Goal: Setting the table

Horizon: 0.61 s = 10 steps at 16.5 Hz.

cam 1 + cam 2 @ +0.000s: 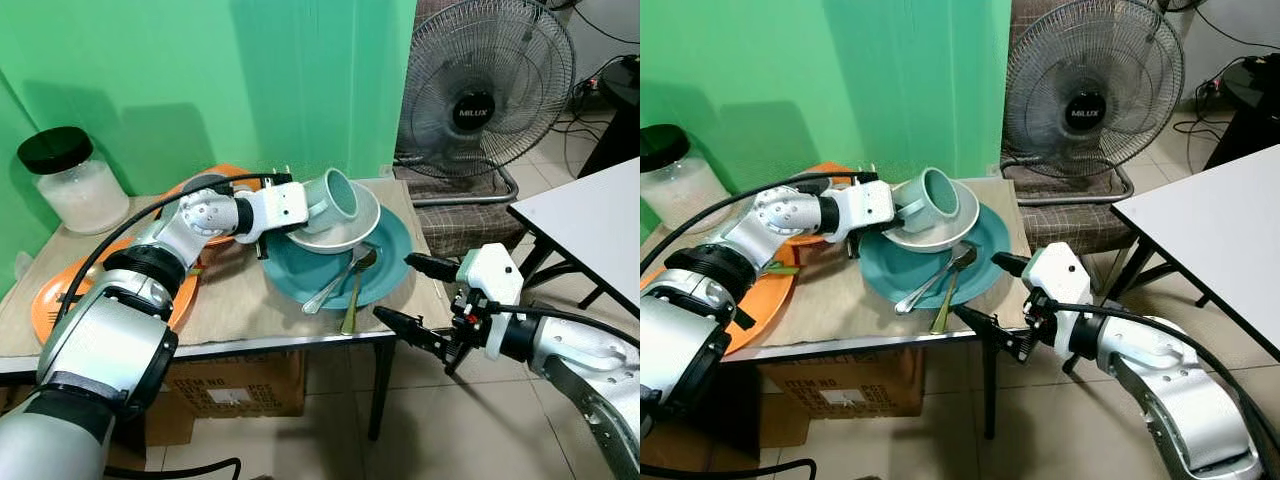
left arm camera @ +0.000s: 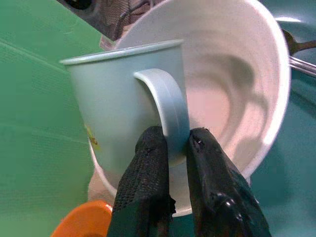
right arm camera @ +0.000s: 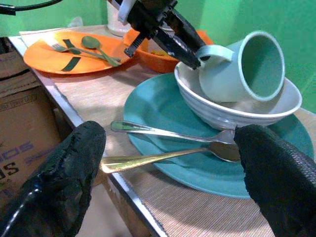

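Table (image 1: 240, 318), mug (image 1: 333, 198) handle in left pincer (image 2: 176, 148)

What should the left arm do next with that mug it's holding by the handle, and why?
Probably lift the mug up out of the white bowl. The left gripper is shut on its handle, and the mug lies tilted on its side inside the bowl, which sits on the teal plate. The right gripper hangs open off the table's edge.

Bright, even light falls across the table (image 1: 230, 318). A soft shadow lies on the green wall (image 1: 200, 90) behind the jar (image 1: 72, 180). In the right wrist view the 2 near fingertips (image 3: 59, 182) are blurred, while the bowl (image 3: 237, 111) stays sharp.
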Motion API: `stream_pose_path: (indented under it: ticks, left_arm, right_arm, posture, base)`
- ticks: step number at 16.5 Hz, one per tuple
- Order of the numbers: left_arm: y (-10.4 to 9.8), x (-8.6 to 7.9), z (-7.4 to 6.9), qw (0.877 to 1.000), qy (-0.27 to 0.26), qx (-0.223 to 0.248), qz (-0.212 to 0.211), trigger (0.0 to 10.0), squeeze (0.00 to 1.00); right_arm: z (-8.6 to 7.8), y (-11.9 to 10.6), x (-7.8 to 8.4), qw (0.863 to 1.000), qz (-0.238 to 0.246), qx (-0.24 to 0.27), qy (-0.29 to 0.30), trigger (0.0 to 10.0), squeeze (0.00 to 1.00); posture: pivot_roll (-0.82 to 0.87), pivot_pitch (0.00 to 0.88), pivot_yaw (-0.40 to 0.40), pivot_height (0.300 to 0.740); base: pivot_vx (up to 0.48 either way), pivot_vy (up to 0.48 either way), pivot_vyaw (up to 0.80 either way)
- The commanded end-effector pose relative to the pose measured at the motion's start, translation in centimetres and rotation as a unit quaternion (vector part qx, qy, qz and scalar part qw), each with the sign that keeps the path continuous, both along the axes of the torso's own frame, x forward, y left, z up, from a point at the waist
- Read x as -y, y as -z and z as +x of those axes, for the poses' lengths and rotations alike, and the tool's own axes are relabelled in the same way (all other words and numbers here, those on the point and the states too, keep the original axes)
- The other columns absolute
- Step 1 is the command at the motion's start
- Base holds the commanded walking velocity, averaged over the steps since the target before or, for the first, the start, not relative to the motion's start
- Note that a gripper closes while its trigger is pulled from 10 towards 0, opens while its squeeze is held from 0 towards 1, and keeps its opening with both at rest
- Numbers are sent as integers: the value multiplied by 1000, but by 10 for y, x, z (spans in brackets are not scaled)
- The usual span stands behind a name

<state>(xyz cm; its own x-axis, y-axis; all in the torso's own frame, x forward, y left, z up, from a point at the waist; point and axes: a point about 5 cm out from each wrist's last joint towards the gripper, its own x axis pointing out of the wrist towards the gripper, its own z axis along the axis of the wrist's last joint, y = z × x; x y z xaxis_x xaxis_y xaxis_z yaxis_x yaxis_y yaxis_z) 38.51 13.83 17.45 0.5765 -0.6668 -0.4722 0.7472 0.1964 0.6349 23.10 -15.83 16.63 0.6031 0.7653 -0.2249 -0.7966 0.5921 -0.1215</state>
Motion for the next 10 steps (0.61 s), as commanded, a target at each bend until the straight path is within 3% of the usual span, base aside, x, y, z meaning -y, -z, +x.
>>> stream_pose_path:
  ticks: [1,4,5,6,7,8,9,10]
  left_arm:
    - [-25,-6,6,999,-6,25,-31,0,0]
    - [-62,-11,9,986,-7,45,-158,0,0]
    - [-68,-12,9,981,-6,46,-187,0,0]
    - [-82,-12,8,965,4,51,-258,0,0]
    - [-93,-8,1,939,23,65,-338,0,0]
    - [-95,-5,-2,929,27,66,-364,0,0]
    - [-98,2,-11,906,26,78,-415,0,0]
    - [-97,8,-19,895,10,93,-436,0,0]
  right_arm:
    - [-1,-3,0,1000,6,13,8,10000,0]
    - [3,-16,3,993,86,42,62,10000,0]
    - [4,-17,3,992,92,50,75,10000,0]
    - [6,-19,4,988,99,64,98,10000,0]
    - [9,-20,3,980,110,86,144,10000,0]
    - [10,-21,2,977,112,92,159,10000,0]
    - [14,-22,0,966,114,115,200,10000,0]
    - [17,-24,0,959,109,134,225,10000,0]
  posture:
    - [-210,0,105,740]
    - [-191,0,98,740]
    - [-182,0,96,740]
    - [-165,0,88,740]
    - [-153,0,83,740]
    - [-141,0,80,740]
    - [-139,0,81,740]
    - [-139,0,83,740]
  base:
    - [0,0,0]
    - [0,0,0]
    - [0,0,0]
    - [0,0,0]
    - [0,0,0]
    - [0,0,0]
    - [0,0,0]
    - [0,0,0]
